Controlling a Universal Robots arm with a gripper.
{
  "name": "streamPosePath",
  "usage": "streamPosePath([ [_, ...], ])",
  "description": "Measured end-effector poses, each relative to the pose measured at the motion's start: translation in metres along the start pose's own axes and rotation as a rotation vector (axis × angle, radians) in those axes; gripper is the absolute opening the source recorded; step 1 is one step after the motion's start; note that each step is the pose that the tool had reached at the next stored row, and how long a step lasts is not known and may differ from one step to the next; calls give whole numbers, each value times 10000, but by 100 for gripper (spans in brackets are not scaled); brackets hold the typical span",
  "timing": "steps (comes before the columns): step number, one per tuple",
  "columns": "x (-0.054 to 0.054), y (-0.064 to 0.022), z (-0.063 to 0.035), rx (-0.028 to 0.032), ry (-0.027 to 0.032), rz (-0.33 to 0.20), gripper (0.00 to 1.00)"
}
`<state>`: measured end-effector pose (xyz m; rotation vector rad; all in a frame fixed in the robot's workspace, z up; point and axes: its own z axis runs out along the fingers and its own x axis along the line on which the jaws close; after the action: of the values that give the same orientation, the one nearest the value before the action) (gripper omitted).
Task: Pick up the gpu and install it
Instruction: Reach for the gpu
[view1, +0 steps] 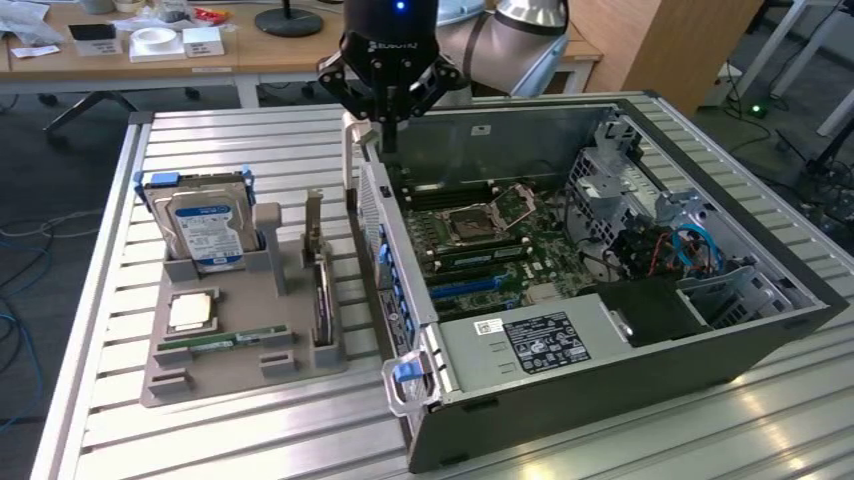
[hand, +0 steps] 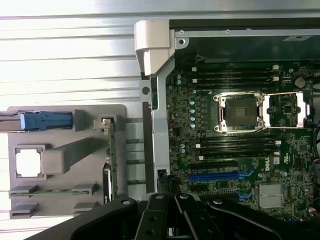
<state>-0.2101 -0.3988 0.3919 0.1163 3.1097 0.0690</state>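
Fingers (view1: 390, 128) closed above the case (view1: 601, 390); gpu (view1: 320, 300) stands edge-on.

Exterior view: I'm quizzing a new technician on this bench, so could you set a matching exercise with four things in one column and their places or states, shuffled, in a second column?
Things:
1. gpu
2. hard drive
3. processor chip
4. gripper

Places or states:
A. lies flat in the grey holder
B. shut, above a far corner of the open computer case
C. stands on edge along the holder's side nearest the case
D. propped up at the holder's far end, blue-white label showing

Pairs: 1-C, 2-D, 3-A, 4-B
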Motion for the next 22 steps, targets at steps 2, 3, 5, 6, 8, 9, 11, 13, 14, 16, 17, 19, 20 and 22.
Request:
streamPosePath([
  [2,38,-3,-1,0,-1,1,11],
  [3,58,-4,-1,-1,-2,0,11],
  [5,97,-7,-1,0,-2,0,11],
  [6,116,-9,-2,0,-2,0,11],
  [8,150,-11,-3,0,-2,-1,11],
  [9,167,-13,-3,0,-3,0,11],
  [11,201,-15,-3,-1,-3,0,11],
  [13,226,-17,-4,0,-3,0,11],
  [14,234,-18,-4,0,-3,0,11],
  [16,253,-19,-4,0,-3,1,11],
  [17,265,-20,-3,0,-2,0,11],
  [19,304,-23,0,0,-3,0,11],
  [20,326,-25,1,0,-3,0,11],
  [22,378,-29,2,0,-3,-1,11],
])
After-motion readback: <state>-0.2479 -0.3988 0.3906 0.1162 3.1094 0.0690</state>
